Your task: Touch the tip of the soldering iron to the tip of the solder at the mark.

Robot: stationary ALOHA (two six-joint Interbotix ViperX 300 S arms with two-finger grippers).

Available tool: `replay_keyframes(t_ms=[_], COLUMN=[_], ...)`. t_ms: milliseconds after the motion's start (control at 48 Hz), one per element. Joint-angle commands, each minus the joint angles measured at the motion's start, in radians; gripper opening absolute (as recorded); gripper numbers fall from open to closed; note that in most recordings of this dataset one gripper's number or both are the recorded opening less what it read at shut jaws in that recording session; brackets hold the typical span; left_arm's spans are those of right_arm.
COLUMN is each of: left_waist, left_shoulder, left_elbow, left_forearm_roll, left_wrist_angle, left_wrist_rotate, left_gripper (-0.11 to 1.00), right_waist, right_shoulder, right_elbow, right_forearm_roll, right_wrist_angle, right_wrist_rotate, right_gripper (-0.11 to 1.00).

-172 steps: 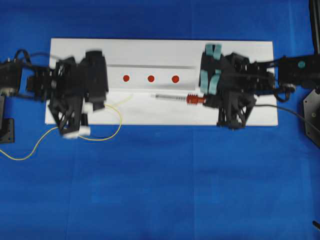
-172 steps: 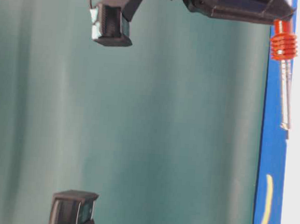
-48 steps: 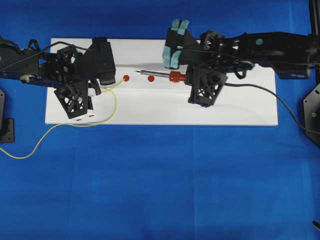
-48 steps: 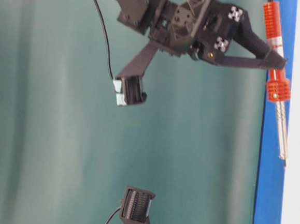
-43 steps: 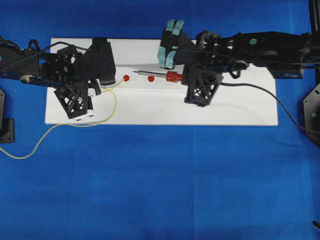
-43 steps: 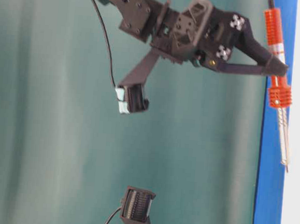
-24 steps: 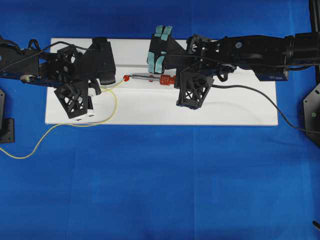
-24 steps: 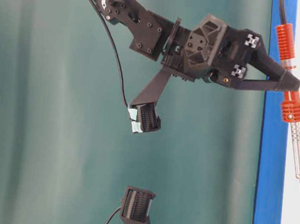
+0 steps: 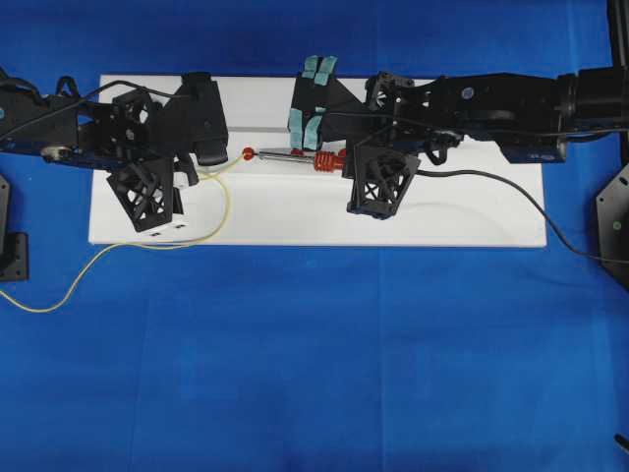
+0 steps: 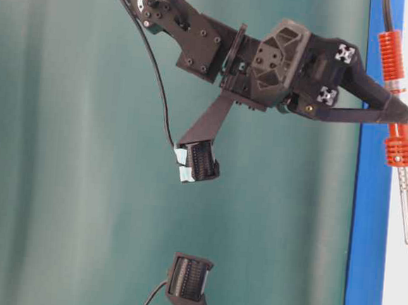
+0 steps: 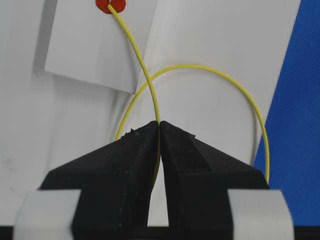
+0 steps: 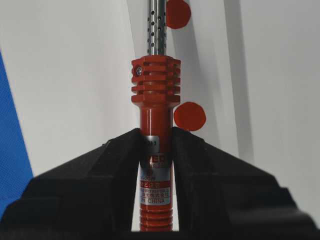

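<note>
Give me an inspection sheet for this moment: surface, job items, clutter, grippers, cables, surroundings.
Surface: white board with red dots, on blue cloth.
Job's things: solder, its tip on the leftmost red dot; soldering iron, its tip at that same dot; contact cannot be confirmed.
Clutter: nothing seen.
Grippers: left gripper shut on the solder; right gripper shut on the soldering iron's red body.
Cables: black cord trails right across the board; the solder's slack loops off the board's left.
Surroundings: green backdrop.

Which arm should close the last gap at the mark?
Right, probably: its fingers grip the soldering iron, tip nearly at the mark. The solder tip already sits there.
</note>
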Motion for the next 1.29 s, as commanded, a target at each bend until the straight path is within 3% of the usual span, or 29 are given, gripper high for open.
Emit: replay_keyframes(t_ms=[0, 1270], left_waist=[0.000, 0.000], left_shoulder=[-0.006, 0.005], left_elbow=[-0.025, -0.051], left_forearm_roll=[0.000, 0.000], left_wrist_angle=[0.000, 0.055], left_wrist_rotate=[0.003, 0.005], left_gripper=[0.02, 0.02], right_waist=[0.000, 0.000], right_shoulder=[-0.015, -0.002], right_elbow=[-0.025, -0.048], right_forearm_roll=[-0.002, -0.002], right_wrist_angle=[-0.003, 0.037], right_wrist_rotate=[0.002, 0.003], right_gripper=[0.07, 0.07])
